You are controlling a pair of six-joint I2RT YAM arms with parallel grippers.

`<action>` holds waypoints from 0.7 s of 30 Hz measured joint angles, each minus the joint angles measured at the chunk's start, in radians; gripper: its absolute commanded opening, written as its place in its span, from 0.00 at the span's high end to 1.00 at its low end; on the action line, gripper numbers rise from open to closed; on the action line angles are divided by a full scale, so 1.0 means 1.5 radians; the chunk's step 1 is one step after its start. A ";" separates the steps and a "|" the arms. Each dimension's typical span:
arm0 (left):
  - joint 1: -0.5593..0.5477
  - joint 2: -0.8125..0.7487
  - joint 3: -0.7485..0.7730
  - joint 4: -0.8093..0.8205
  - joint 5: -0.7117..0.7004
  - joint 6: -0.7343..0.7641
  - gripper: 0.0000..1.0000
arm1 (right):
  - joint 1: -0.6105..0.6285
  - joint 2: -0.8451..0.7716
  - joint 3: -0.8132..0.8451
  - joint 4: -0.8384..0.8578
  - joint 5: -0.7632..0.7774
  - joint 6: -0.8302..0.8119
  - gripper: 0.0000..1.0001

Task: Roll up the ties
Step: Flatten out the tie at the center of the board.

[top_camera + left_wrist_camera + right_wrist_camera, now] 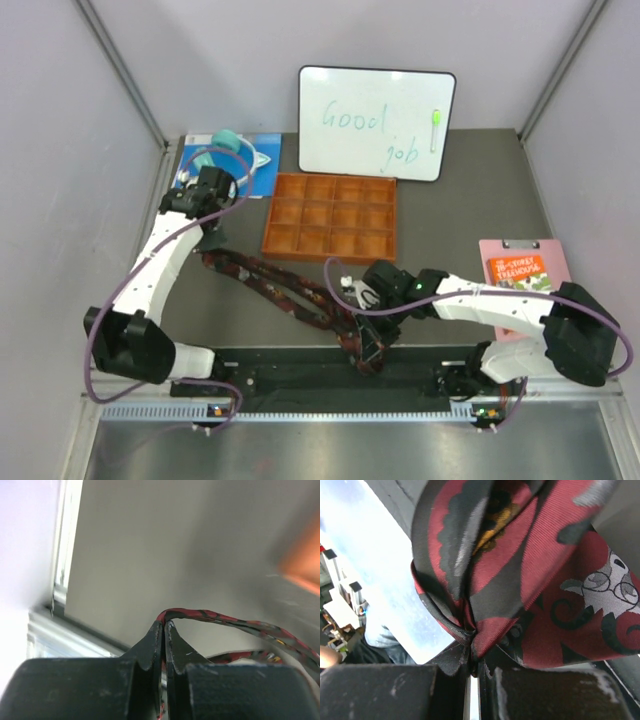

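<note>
From above, on the dark tabletop (470, 200): whiteboard (376, 122) propped at the back, orange tray (330, 217) just before it, pink clipboard (524, 275) at right. Tie (285, 285) unrolled, strung diagonally in front of the tray, nothing lying across it. Left arm stretched along the left side, left fingers (213, 243) pointing down at the far end; right arm folded inward, right fingers (365, 335) at the near end.

Left wrist: pinched tight on a narrow fold, strip trailing rightward above the surface.

Right wrist: clamped on bunched wide fabric, filling the view.
</note>
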 measured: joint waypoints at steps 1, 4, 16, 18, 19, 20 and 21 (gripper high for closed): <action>0.033 0.000 -0.028 0.010 0.015 0.006 0.95 | 0.002 0.000 -0.003 0.001 -0.001 0.000 1.00; 0.116 0.016 -0.093 0.024 0.051 0.022 0.95 | 0.002 -0.001 -0.009 -0.008 0.011 0.001 1.00; 0.201 0.276 -0.003 0.053 0.045 0.047 0.73 | -0.100 0.032 -0.069 -0.012 0.102 0.031 1.00; 0.205 0.317 0.021 0.053 0.035 0.053 0.65 | -0.100 0.049 -0.068 -0.005 0.104 0.036 1.00; 0.206 0.335 0.031 0.053 0.030 0.057 0.61 | -0.100 0.060 -0.068 -0.001 0.104 0.036 1.00; 0.207 0.351 0.039 0.052 0.024 0.062 0.51 | -0.100 0.067 -0.068 0.004 0.102 0.035 1.00; 0.208 0.367 0.050 0.049 0.020 0.066 0.48 | -0.100 0.076 -0.068 0.007 0.099 0.035 1.00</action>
